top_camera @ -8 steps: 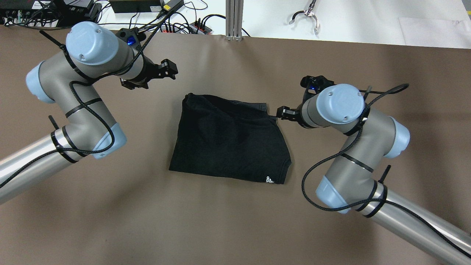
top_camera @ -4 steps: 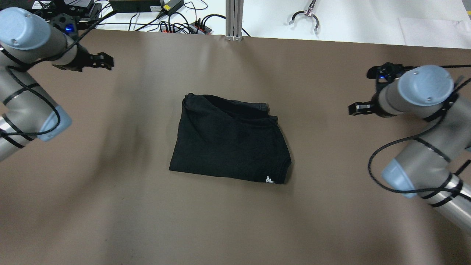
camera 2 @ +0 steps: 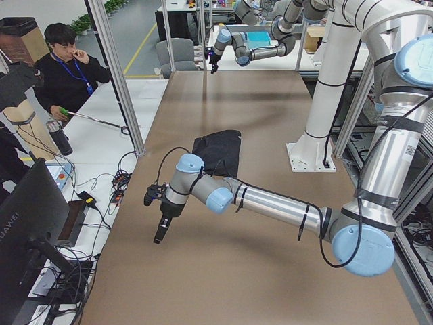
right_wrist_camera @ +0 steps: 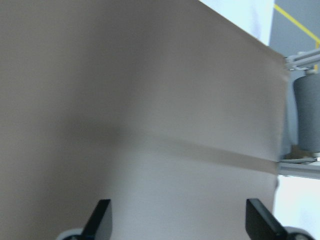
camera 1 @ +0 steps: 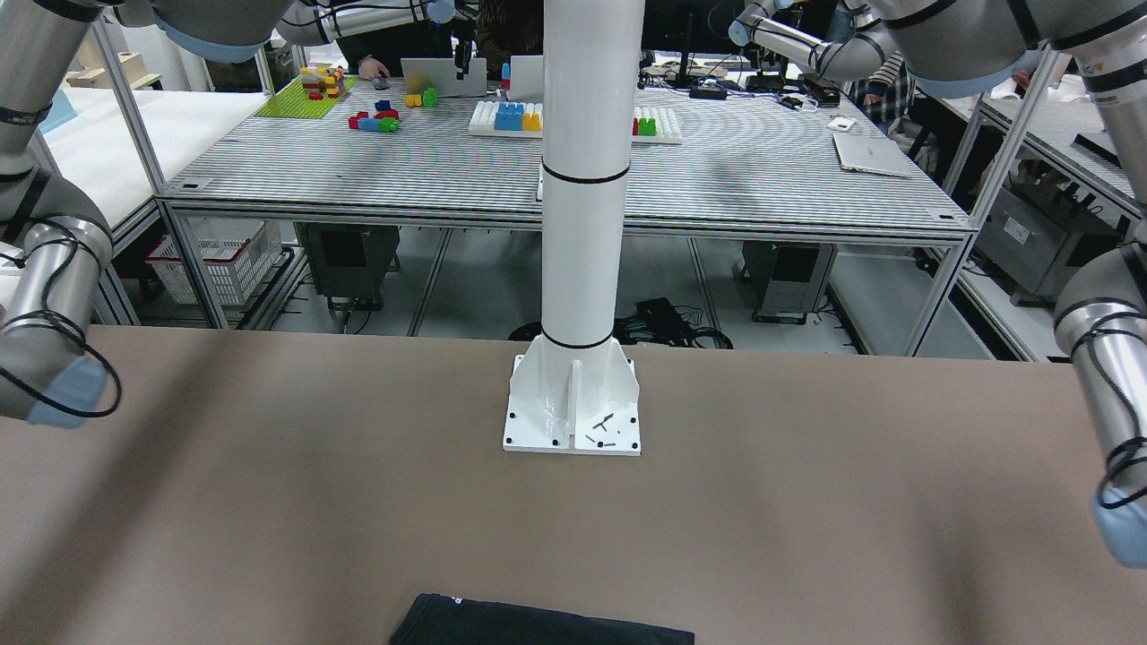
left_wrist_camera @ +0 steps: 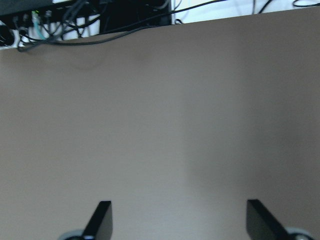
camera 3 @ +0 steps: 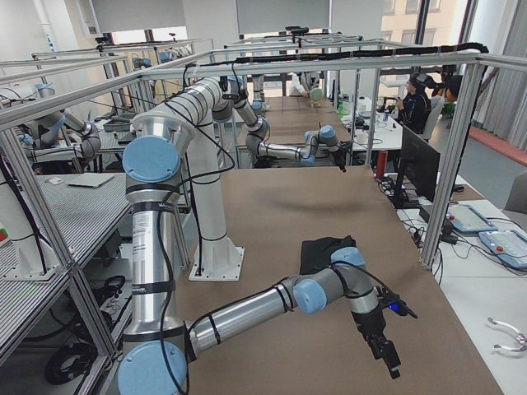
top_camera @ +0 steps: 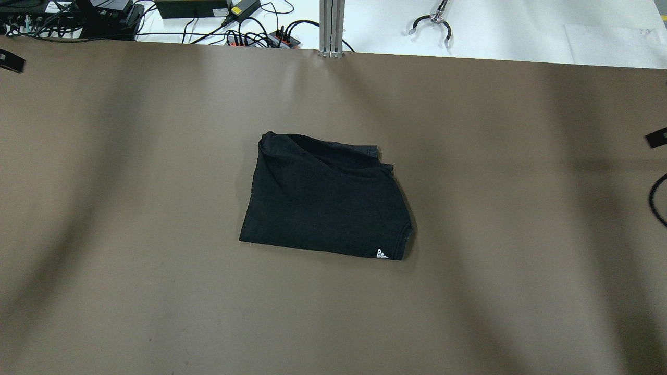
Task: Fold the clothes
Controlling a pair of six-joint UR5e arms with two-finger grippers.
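A black garment point(top_camera: 325, 200) with a small white logo lies folded into a rough rectangle at the table's middle. It also shows in the front-facing view point(camera 1: 538, 629), the left view point(camera 2: 218, 152) and the right view point(camera 3: 325, 251). My left gripper point(left_wrist_camera: 179, 220) is open and empty over bare table near the far left edge, where only its tip point(top_camera: 10, 61) shows overhead. My right gripper point(right_wrist_camera: 177, 220) is open and empty over bare table near the right end, its tip point(top_camera: 655, 139) at the frame's edge. Both are far from the garment.
The brown table point(top_camera: 156, 291) stretches wide around the garment. Cables and power strips point(top_camera: 260, 34) lie beyond its far edge. The robot's white column base point(camera 1: 572, 408) stands at the near side. An operator point(camera 2: 67, 71) sits beyond the far-left corner.
Both arms have swung outward from beside the garment to the table's two ends. The right gripper has left the garment's top right corner. The garment has not moved.
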